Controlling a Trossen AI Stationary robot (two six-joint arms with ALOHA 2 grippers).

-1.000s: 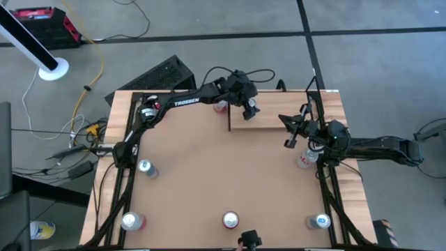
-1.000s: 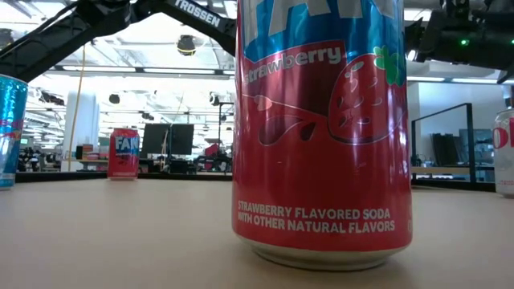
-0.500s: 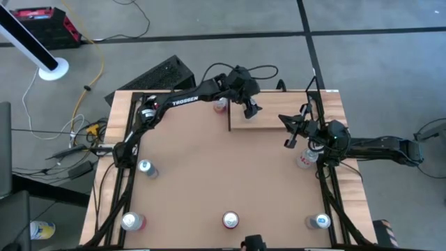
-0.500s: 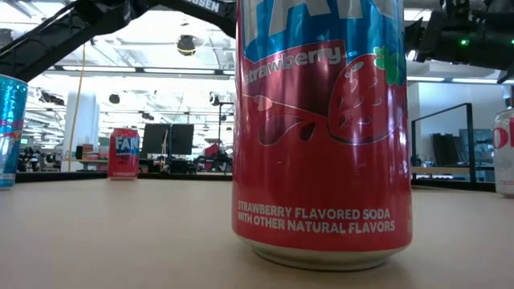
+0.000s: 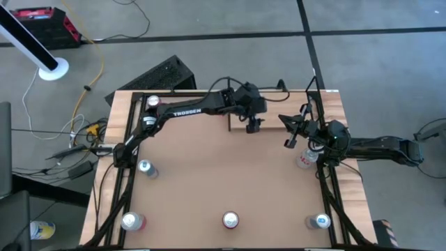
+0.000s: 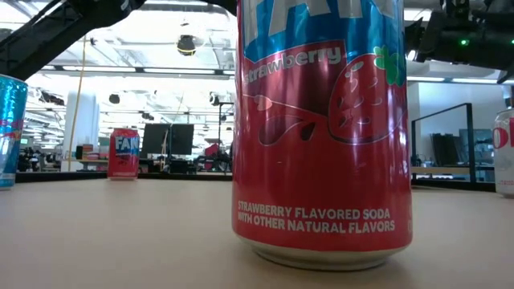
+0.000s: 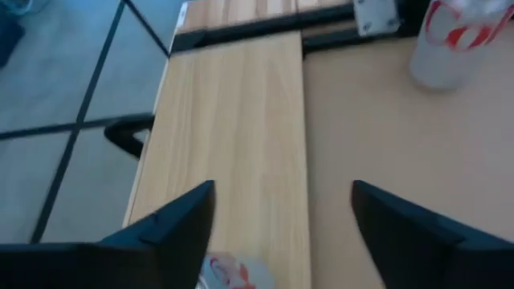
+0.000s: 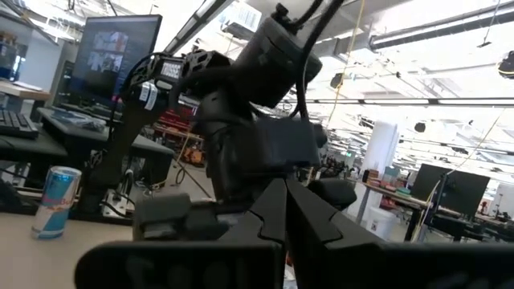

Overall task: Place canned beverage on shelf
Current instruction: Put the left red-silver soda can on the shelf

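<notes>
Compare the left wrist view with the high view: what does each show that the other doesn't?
Only the left wrist view shows a red-and-white can low between the open jaws of the left gripper, over the pale wood shelf; whether it is gripped I cannot tell.

Only the high view shows the whole table, the cans along its edges, such as the near red can, and the right gripper waiting beside the shelf's right end.

Both show the shelf and the white can by the right arm.

Left gripper (image 5: 254, 125) fingers apart.
</notes>
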